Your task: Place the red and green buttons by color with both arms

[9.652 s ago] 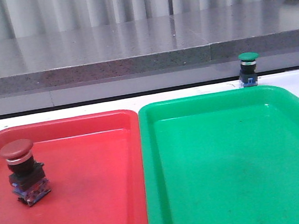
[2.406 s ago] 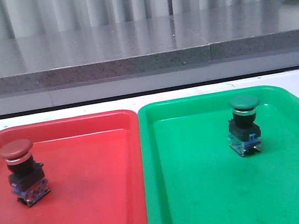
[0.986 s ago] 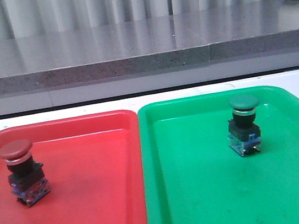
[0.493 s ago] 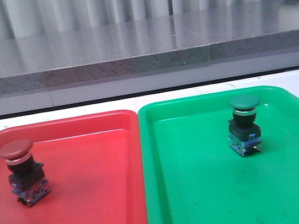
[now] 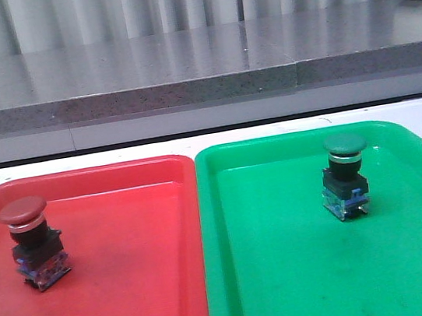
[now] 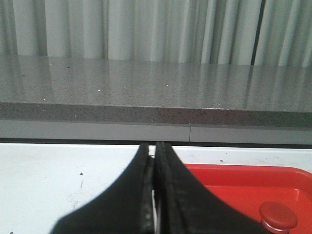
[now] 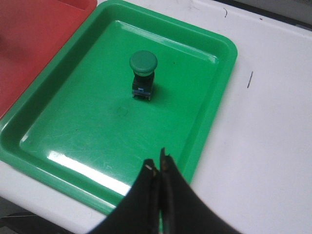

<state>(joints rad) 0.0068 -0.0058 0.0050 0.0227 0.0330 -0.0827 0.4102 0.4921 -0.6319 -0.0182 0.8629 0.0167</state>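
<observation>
Red button (image 5: 32, 242) upright inside red tray (image 5: 136, 294), toward that tray's left side in the front view; dark-red cap on top, silver collar beneath, black body and blue base touching the tray floor. Green button (image 5: 345, 176) likewise upright inside green tray (image 5: 292, 288), toward the far right part, cap up, base on the tray floor. Trays side by side, long rims touching or nearly so; cannot tell which from the front. Near edges of both trays cut off by the lower frame border, left edge of the red one and right edge of the green one cropped too.

No arms anywhere in the front view. Left gripper (image 6: 154, 151) seen only from its wrist camera: two black fingers pressed together, clenched on nothing, tips over white table (image 6: 58, 180) just beside the red tray's corner (image 6: 229, 180). Only the cap of the red button (image 6: 278, 217) visible there, body cropped away. Right gripper (image 7: 158, 163) also closed and empty, fingers together with barely a slit between, poised above the green tray's rim (image 7: 195, 161) and well apart from the green button (image 7: 143, 75). Small dark marks on the white table beside that tray, too small to identify. Grey ledge (image 5: 183, 68) and pale curtain (image 5: 135, 7) behind; white object at top right of the front view mostly cropped, unidentifiable.
</observation>
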